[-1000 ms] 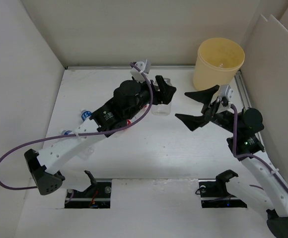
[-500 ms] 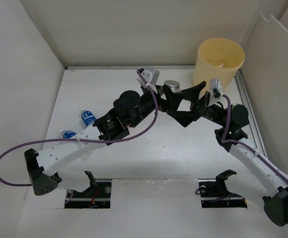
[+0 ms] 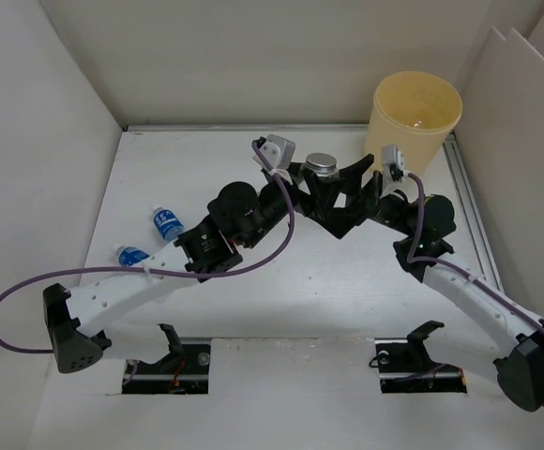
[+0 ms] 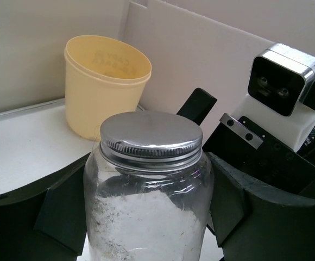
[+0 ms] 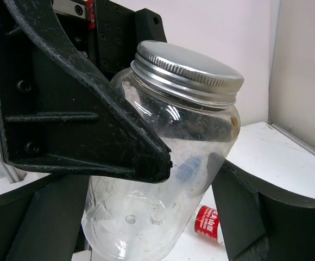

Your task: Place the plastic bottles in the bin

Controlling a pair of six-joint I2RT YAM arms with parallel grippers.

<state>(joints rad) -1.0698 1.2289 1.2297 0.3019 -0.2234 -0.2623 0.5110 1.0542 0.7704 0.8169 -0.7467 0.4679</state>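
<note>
My left gripper (image 3: 314,186) is shut on the short unlabelled clear bottle (image 3: 322,165), which has a silver screw lid, and holds it above the table; in the left wrist view (image 4: 149,217) its pads press both sides of the bottle (image 4: 149,179). My right gripper (image 3: 349,192) is open with its fingers on either side of the same bottle (image 5: 168,163), and a gap shows on the right. The pale yellow bin (image 3: 417,117) stands at the back right and also shows in the left wrist view (image 4: 106,81). Two blue-label bottles (image 3: 166,222) (image 3: 133,254) lie at the left. A red-label bottle (image 5: 208,224) lies below.
White walls close in the table on the left, back and right. The two arms cross the middle, meeting just left of the bin. The left gripper's finger (image 5: 76,109) fills much of the right wrist view. Both blue-label bottles are in view.
My left gripper has carried the short bottle to the right, toward the bin. My right gripper has swung left, and its open fingers now stand around the bottle.
</note>
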